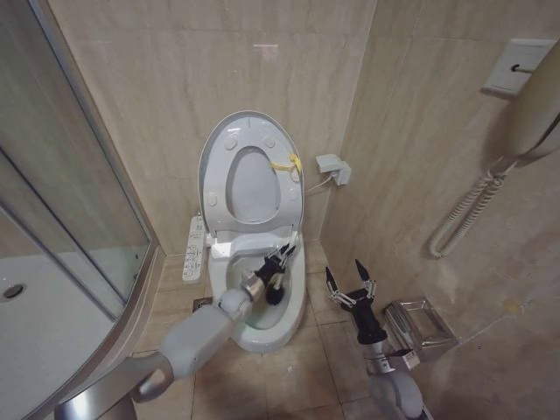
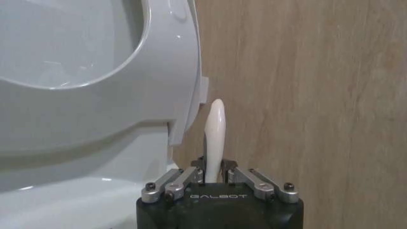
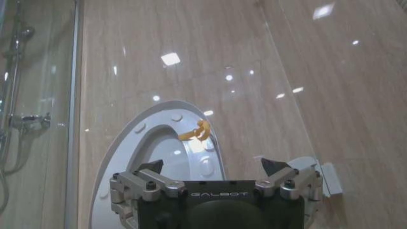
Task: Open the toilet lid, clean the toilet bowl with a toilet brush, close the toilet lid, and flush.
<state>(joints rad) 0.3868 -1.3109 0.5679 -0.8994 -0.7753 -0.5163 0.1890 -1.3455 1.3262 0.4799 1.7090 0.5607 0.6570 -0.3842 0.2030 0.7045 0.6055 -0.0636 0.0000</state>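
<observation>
Left gripper (image 1: 281, 256) is reaching over the open toilet bowl (image 1: 291, 308), its fingers closing on the thin white handle of the toilet brush (image 1: 276, 291); in the left wrist view the same left gripper (image 2: 215, 174) is clamping the brush handle (image 2: 214, 138) between its fingertips, the rounded handle end sticking out past them toward the tiled wall (image 2: 305, 95); the dark bristle head is sitting down inside the bowl, near its middle, below the gripper; whether the bristles are touching the ceramic cannot be told. The toilet lid (image 1: 219, 144) is standing upright against the back wall, the seat ring (image 1: 290, 194) raised with it and lying against its underside, a yellow tag (image 1: 289, 164) showing at the ring's right edge; the narrow button panel (image 1: 193, 248) is running along the bowl's left side. Right gripper (image 1: 350, 278) is hovering to the right of the bowl, above the floor tiles (image 1: 297, 363), fingers spread apart and holding nothing; in the right wrist view the right gripper (image 3: 215, 167) is facing the raised lid (image 3: 124, 143) and yellow tag (image 3: 196, 132), well apart from both. A glass shower enclosure (image 1: 61, 192) is standing to the left; a wall handset (image 1: 538, 96) with coiled cord is hanging at the right.
</observation>
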